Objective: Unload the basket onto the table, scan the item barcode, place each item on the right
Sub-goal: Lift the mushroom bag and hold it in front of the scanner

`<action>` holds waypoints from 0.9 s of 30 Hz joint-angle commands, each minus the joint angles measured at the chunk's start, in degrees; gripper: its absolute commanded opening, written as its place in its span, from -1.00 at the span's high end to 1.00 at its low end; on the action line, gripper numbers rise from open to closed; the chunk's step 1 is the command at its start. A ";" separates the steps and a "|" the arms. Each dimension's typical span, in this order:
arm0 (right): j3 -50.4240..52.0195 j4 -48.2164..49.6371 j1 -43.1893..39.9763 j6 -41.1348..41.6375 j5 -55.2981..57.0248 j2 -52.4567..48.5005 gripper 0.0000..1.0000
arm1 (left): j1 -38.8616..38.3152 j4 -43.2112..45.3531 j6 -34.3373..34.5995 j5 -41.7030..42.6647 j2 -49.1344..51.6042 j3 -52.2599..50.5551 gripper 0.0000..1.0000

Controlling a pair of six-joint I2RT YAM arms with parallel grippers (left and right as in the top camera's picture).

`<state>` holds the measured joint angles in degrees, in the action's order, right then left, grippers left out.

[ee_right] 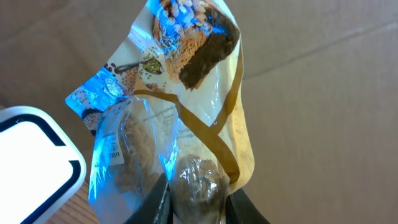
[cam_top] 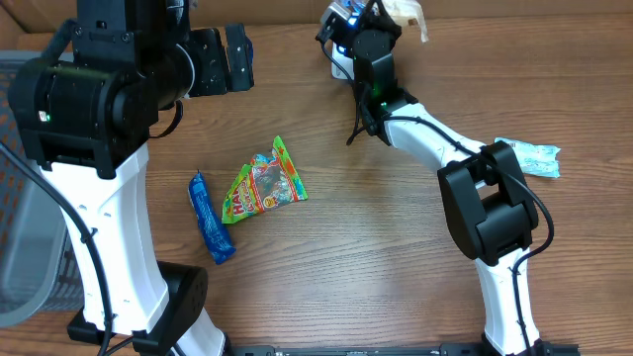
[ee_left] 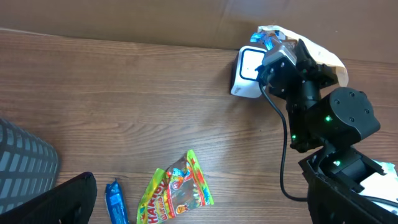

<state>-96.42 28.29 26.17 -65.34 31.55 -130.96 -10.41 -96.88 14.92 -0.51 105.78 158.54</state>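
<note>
Scanning is the step in hand. The right pincer (ee_right: 196,194) is clamped on the lower end of the bag (ee_right: 186,81), a clear snack wrapper that stands up above the fingers (ee_right: 157,202). The scanner (ee_right: 31,162), a white box, sits just beside this pincer, low on its left in the wrist view, and blue light falls on the near side of the bag. I cannot make out a barcode. A pale printed label faces toward the scanner, but it is too blurred to read.

As I judge it, the next move calls for a small turn or tilt of the wrist, so that the printed face sits square to the scanner window. The grip should stay as it is.

Room is tight behind this pincer, where cardboard (ee_right: 323,93) rises at the far edge of the table (cam_top: 396,247). The scanner closes off the left. The near side, toward the arm's own base, is open wood.

The left pincer (cam_top: 226,59) hangs with jaws wide and nothing in them, well apart on the far side of the scanner. The gummies (cam_top: 265,183), blue stick (cam_top: 211,218) and teal packet (cam_top: 529,156) all lie well clear, nearer the bases.
</note>
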 commanded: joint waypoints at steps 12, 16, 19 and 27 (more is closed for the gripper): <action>-1.16 -1.25 -0.87 -2.51 -2.60 -0.85 0.92 | -0.11 0.09 0.11 -0.31 -0.13 0.07 -0.99; -1.16 -2.08 -1.18 -2.43 -3.39 -0.87 0.92 | -0.11 0.09 0.11 -0.31 -0.13 0.07 -1.00; -1.16 -2.05 -1.18 -2.43 -3.56 -0.87 0.92 | -0.11 0.09 0.11 -0.31 -0.13 0.07 -1.00; -1.14 -2.05 -1.18 -2.19 -4.28 -0.87 0.92 | -0.11 0.09 0.11 -0.31 -0.13 0.07 -0.99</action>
<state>-96.42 25.82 25.47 -67.75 27.86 -131.24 -10.41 -96.88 14.92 -0.51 105.78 158.54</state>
